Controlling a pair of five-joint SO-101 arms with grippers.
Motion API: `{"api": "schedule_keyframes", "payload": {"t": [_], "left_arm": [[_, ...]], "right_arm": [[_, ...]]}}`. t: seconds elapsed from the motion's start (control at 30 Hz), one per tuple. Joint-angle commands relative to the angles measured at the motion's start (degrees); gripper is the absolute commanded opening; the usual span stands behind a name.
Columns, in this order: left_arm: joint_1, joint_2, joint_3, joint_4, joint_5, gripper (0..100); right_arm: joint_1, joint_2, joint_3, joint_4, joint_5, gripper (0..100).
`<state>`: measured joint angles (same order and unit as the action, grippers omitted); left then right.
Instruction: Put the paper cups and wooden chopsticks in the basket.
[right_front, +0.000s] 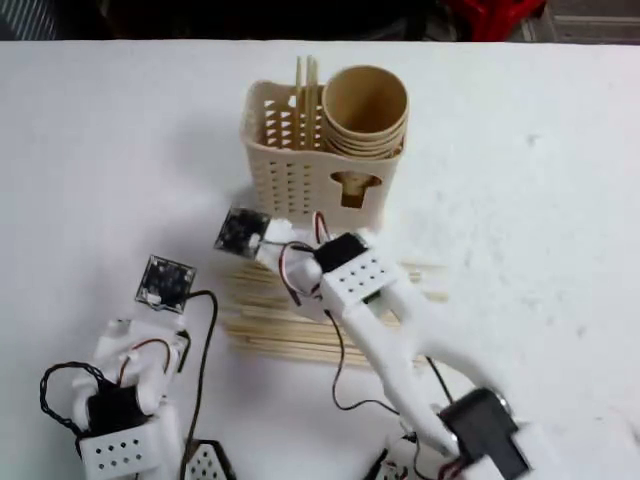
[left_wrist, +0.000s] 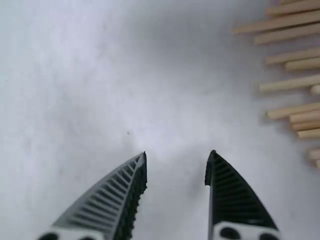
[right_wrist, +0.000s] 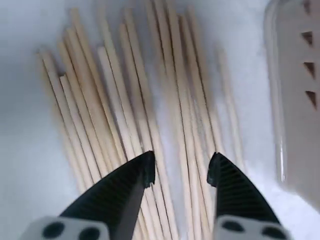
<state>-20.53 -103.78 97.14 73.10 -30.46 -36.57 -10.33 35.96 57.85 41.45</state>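
Note:
A stack of paper cups (right_front: 365, 105) stands in the cream basket (right_front: 290, 175), with a few wooden chopsticks (right_front: 305, 85) upright beside them. Many more chopsticks (right_front: 265, 320) lie in a loose pile on the table just in front of the basket. My right gripper (right_wrist: 180, 170) hangs open right over that pile (right_wrist: 125, 110), fingers astride several sticks, holding nothing. The basket wall (right_wrist: 300, 100) is close beside it. My left gripper (left_wrist: 176, 165) is open over bare table, with the chopstick ends (left_wrist: 290, 90) off to one side.
The right arm (right_front: 400, 330) stretches from the front right across the pile toward the basket. The left arm (right_front: 130, 400) sits at the front left with cables around it. White table lies open to the left and right of the basket.

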Motion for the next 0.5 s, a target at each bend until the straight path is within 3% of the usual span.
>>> {"api": "schedule_keyframes", "payload": {"t": [0.0, 0.37, 0.47], "left_arm": [[-0.66, -0.4, -0.09, 0.44, -0.53, 20], [-0.66, -0.4, -0.09, 0.44, -0.53, 20], [-0.66, -0.4, -0.09, 0.44, -0.53, 20]], "right_arm": [[1.19, 2.86, 1.05, -6.81, 3.16, 18.7], [1.36, 11.56, 0.62, -15.34, 3.52, 18.3], [1.36, 12.09, 0.62, -15.96, 3.52, 13.0]]}}
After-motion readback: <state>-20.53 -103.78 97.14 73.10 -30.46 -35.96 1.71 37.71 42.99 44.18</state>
